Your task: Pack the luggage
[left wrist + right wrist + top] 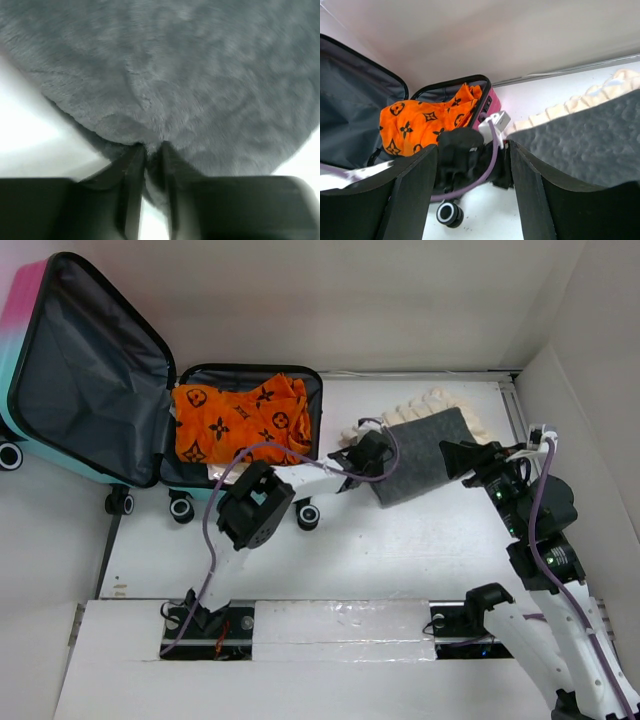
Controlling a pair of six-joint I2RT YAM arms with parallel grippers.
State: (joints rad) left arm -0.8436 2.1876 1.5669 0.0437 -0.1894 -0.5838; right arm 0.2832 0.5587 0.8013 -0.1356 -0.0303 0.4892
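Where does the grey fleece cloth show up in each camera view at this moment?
Top external: the grey fleece cloth lies right of centre on the table.
Left wrist: it fills most of the frame, its near edge pinched in the left gripper.
Right wrist: it takes up the lower right of the frame.
Shared landmark: the cream ridged cloth showing past its far edge, in the top and right wrist views only.

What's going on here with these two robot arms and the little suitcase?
They're packing the suitcase, which lies open at the left with an orange printed garment inside. The left claw is pinched shut on the edge of a grey fleece cloth lying on the table; a cream ribbed piece shows past its far edge. The right claw is open at the cloth's other side, holding nothing.
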